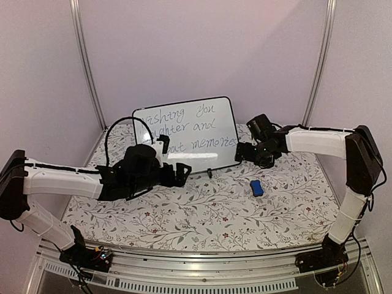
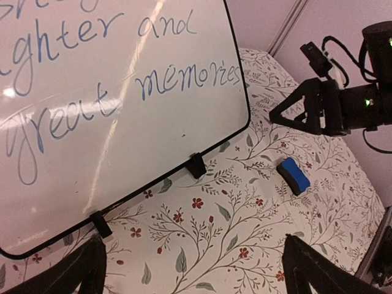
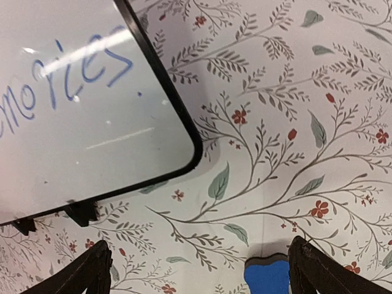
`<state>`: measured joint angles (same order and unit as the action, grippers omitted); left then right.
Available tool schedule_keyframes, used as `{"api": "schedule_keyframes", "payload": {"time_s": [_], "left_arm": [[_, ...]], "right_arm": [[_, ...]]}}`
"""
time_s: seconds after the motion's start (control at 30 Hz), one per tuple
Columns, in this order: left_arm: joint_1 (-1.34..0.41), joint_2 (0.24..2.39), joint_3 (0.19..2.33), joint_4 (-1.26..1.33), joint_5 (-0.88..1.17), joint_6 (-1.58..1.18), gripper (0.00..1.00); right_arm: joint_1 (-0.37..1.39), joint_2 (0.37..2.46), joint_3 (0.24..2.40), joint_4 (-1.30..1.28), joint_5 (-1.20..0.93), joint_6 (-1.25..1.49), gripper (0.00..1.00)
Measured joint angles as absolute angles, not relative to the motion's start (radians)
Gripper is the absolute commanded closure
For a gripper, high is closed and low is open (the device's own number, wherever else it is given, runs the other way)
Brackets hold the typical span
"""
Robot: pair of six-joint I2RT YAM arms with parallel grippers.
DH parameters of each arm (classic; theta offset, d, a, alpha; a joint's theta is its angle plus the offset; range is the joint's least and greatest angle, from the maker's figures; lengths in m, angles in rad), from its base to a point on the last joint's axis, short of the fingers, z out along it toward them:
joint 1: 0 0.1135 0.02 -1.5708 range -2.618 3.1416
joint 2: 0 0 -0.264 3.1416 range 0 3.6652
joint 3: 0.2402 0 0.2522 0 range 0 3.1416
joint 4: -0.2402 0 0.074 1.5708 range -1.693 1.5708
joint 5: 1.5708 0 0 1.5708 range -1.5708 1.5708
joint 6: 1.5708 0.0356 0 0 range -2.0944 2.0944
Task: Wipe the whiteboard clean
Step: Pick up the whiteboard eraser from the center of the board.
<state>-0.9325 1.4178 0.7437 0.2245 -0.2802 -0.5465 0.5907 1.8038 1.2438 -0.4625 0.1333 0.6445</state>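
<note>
Left gripper [image 2: 196,272] jaws apart, empty, facing whiteboard [image 2: 110,110] w/ writing intact; right gripper [image 3: 200,269] jaws apart near blue eraser [image 3: 266,278], prob. for pickup

Top external: high, behind the arm bases, facing far, whole whiteboard [image 1: 196,125] and table [image 1: 202,214] in frame. Left wrist: close, low, aimed far-right over the board's near right part to the blue eraser [image 2: 294,176]. Right wrist: closest, probably near straight down. All three share the board's near right corner and eraser.
</note>
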Motion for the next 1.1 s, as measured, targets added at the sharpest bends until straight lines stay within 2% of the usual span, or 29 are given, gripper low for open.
{"api": "schedule_keyframes", "payload": {"time_s": [0.2, 0.6, 0.87, 1.1], "left_arm": [[-0.933, 1.418, 0.797, 0.15, -0.294, -0.546, 0.0], [-0.933, 1.399, 0.82, 0.117, -0.326, -0.551, 0.0], [-0.933, 1.367, 0.82, 0.091, -0.325, -0.547, 0.0], [-0.931, 1.333, 0.796, 0.093, -0.322, -0.546, 0.0]], "right_arm": [[0.591, 1.72, 1.284, -0.451, 0.136, 0.626, 0.01], [0.603, 1.668, 1.102, -0.498, 0.141, 0.597, 0.01], [0.612, 1.649, 1.04, -0.472, 0.119, 0.527, 0.14], [0.613, 1.649, 1.018, -0.451, 0.098, 0.417, 0.15]]}}
